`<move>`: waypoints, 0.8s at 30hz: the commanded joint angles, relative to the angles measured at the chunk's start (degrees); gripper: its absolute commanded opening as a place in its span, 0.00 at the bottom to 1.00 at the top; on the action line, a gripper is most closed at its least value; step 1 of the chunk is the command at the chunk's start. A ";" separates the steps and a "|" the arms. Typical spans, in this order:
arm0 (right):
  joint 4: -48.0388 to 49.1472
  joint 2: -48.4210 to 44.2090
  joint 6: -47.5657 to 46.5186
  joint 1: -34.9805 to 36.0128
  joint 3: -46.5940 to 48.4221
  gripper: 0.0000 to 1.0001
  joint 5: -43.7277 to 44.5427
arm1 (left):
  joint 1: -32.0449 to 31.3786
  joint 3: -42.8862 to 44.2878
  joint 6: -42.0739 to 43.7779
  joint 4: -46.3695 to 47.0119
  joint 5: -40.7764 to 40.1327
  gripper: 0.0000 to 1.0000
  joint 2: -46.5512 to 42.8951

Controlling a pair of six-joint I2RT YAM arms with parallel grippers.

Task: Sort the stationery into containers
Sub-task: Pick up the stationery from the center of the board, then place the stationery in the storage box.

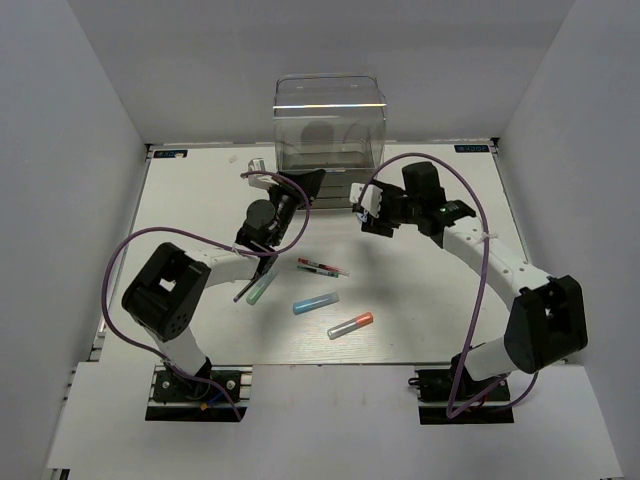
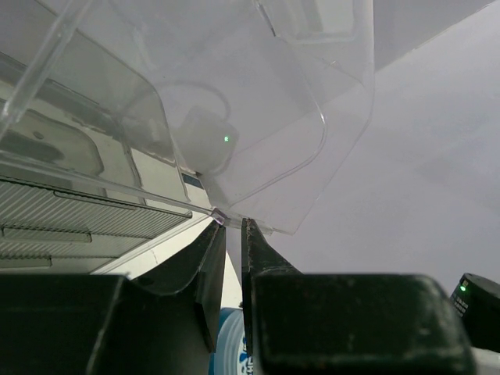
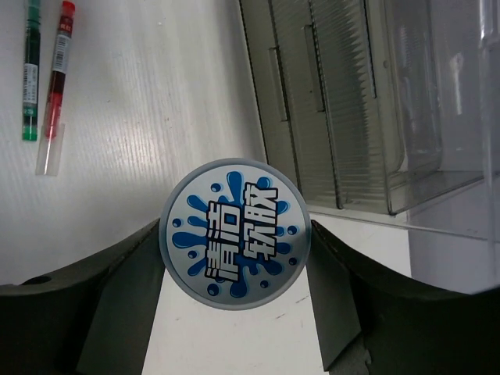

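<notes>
The clear organiser (image 1: 330, 125) stands at the back of the table. My left gripper (image 1: 312, 186) is in front of it, and its jaws (image 2: 228, 228) are pinched on the thin lip of a clear lid (image 2: 258, 148) that is tilted above them. My right gripper (image 1: 370, 216) is shut on the round blue-white tub (image 3: 234, 234) and holds it above the table beside the organiser's ribbed drawers (image 3: 328, 101). A dark thin pen (image 1: 243, 290), a teal-green pen (image 1: 262, 288), a white pen with red marks (image 1: 322, 267), a light blue marker (image 1: 315, 302) and an orange-tipped marker (image 1: 350, 325) lie on the table.
White walls close in the table on both sides and at the back. In the right wrist view a green pen (image 3: 31, 70) and a red pen (image 3: 55, 86) lie side by side. Purple cables loop over both arms (image 1: 150, 240).
</notes>
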 commanded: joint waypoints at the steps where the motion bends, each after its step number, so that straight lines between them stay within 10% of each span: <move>1: 0.13 0.83 -2.01 1.59 5.74 0.00 2.41 | 0.18 1.47 0.70 2.31 0.00 0.26 -3.98; 24: 18.83 -5.58 -30.22 6.34 -4.70 0.00 6.54 | 0.18 3.05 0.70 -0.76 -1.05 0.26 -5.03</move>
